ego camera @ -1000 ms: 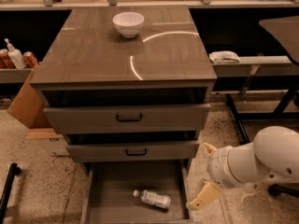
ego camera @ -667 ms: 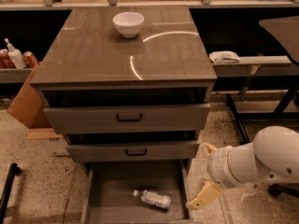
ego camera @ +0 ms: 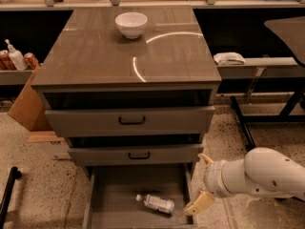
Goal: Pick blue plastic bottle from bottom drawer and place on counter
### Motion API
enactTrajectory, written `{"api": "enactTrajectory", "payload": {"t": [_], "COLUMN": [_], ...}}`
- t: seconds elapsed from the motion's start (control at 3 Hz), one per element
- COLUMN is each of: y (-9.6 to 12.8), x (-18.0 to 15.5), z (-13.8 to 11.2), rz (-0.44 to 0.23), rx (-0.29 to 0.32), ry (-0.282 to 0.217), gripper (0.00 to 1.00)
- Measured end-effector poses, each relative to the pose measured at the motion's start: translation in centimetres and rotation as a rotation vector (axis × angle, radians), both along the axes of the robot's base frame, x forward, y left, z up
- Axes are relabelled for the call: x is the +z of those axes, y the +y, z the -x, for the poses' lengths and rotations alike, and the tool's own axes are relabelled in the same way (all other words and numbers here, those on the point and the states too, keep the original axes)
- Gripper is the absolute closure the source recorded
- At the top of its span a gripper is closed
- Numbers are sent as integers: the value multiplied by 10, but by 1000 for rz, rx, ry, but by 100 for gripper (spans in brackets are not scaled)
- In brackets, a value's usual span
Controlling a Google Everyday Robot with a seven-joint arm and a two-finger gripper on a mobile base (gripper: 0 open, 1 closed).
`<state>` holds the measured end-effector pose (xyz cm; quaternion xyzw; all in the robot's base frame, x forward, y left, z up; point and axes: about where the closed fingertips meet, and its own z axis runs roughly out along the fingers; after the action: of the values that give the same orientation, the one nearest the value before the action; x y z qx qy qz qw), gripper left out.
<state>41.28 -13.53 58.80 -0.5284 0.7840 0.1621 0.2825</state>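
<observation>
In bottom drawer (ego camera: 119,187), blue plastic bottle (ego camera: 156,203) lies on its side, cap to the left, long axis approx left-right. Gripper (ego camera: 200,182) sits just right of it by drawer's right wall, fingers spread w/ nothing between; counter (ego camera: 109,56) well above

Claw (ego camera: 194,184) low rt, fingers (ego camera: 202,202) spread, arm (ego camera: 267,173) horiz.

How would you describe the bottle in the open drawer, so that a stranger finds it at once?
Find the three-drawer cabinet; its bottom drawer, near the floor, is pulled open. The blue plastic bottle lies on its side on the drawer floor, just left of the open gripper. It is clear with a white cap, unlike the upright pump bottle on the left shelf.
</observation>
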Motion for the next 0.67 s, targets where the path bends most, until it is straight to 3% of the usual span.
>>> {"api": "enactTrajectory", "payload": {"t": [0.33,0.67], "y": [7,14], "x": [-47,-73], "z": [-14,-9], "rz": [-71,-106], "rx": [-2,0], "ry": [-1,34], "gripper": [0,0]}}
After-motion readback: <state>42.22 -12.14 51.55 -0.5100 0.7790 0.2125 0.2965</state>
